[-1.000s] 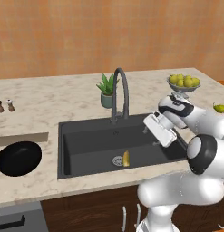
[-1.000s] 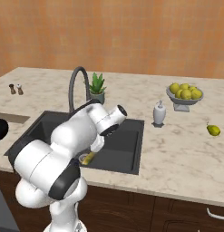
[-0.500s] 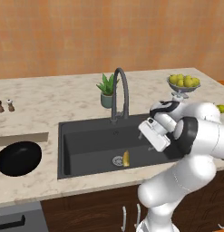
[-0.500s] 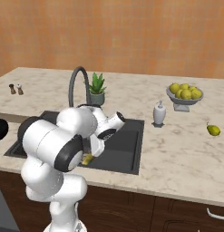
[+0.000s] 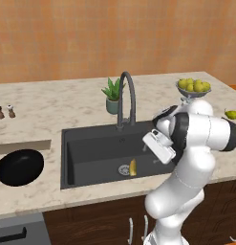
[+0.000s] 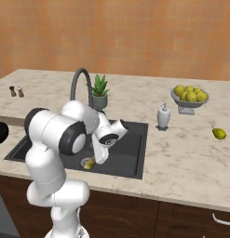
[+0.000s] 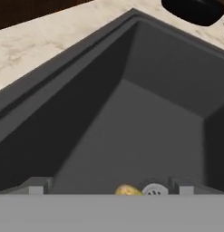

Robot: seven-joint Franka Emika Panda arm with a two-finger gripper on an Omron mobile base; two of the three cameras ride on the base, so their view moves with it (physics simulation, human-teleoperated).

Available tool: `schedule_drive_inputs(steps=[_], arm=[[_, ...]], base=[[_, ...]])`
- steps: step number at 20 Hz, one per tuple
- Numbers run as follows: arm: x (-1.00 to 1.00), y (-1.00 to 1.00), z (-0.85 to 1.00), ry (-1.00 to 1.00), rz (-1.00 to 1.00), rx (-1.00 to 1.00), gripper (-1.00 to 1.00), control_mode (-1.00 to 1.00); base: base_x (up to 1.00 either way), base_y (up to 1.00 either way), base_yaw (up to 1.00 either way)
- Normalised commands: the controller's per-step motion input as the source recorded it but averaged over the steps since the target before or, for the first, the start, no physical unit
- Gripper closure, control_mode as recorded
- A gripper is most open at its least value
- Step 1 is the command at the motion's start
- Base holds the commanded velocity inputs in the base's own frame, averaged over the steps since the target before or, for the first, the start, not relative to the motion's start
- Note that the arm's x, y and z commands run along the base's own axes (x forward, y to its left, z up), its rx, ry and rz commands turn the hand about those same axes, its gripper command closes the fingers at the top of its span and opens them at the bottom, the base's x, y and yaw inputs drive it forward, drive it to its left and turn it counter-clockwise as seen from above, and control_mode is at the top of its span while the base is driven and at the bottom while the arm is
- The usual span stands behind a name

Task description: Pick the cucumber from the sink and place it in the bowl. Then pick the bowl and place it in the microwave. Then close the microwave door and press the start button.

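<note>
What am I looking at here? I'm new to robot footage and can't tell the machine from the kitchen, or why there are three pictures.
The white jointed thing is a robot arm in a rendered kitchen. Two pictures come from cameras behind it, one on its left and one on its right, so they show the same counter from two sides. The third comes from a camera on the hand, looking down into the sink.

The gripper is open and holds nothing. It points into the dark basin, where a small yellow cucumber lies beside the round drain.

On the counter sit a black bowl, a potted plant, a soap dispenser, two small shakers, a footed bowl of pears and one loose pear.
</note>
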Motion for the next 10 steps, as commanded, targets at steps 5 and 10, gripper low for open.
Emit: schedule_drive_inputs(steps=[5, 10], arm=[[0.10, 0.05, -0.31, 0.00, 0.03, 0.00, -1.00, -1.00], [0.07, 0.06, -0.31, -0.04, 0.04, 0.00, -1.00, -1.00]], base=[[0.00, 0.00, 0.00], [0.00, 0.00, 0.00]])
